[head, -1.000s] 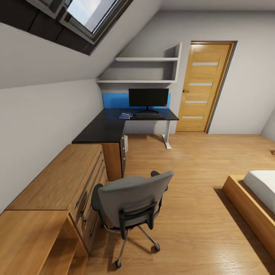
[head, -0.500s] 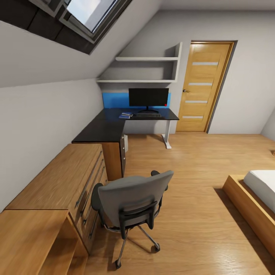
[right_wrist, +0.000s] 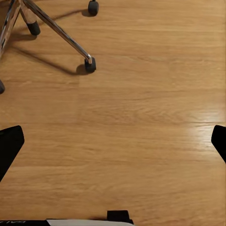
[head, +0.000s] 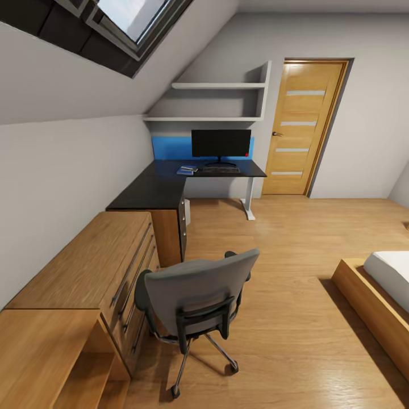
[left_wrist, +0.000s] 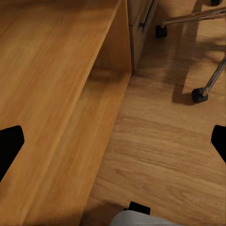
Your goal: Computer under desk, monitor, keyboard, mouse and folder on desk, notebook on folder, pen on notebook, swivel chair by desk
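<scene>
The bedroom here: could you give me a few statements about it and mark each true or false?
1. The monitor stands on the desk. True.
2. The swivel chair is tucked under the desk. False: it stands out on the floor, beside the wooden drawer chest, well short of the desk.
3. The door is open. False: it is shut.
4. A keyboard lies in front of the monitor. True.
5. The wall shelves hold books. False: they look bare.
</scene>
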Available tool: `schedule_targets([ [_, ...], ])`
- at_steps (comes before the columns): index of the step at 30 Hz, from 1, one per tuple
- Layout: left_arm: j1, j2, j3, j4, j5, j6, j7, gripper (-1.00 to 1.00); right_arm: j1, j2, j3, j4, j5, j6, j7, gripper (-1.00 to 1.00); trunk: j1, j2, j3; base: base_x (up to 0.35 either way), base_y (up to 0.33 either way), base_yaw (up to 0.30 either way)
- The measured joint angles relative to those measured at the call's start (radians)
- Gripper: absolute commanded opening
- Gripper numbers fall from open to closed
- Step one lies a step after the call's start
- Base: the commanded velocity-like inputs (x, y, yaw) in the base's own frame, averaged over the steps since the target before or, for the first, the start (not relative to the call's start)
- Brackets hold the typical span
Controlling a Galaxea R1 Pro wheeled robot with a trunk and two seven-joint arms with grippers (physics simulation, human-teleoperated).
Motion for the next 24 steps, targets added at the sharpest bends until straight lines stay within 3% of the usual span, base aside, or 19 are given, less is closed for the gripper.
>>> schedule_targets([
  [9, 0.0, -0.001, 0.0, 0.0, 0.001, 0.047, 0.0, 1.0, 0.0, 0.0, 0.0, 0.0, 0.001, 0.0, 0.001, 1.0, 0.035, -0.063, -0.028, 0.0, 0.0, 0.0],
  [24, 0.0, 0.0, 0.0, 0.0, 0.001, 0.055, 0.0, 1.0, 0.0, -0.001, 0.0, 0.0, 0.0, -0.002, 0.0, 1.0, 0.092, -0.168, -0.075, 0.0, 0.0, 0.0],
])
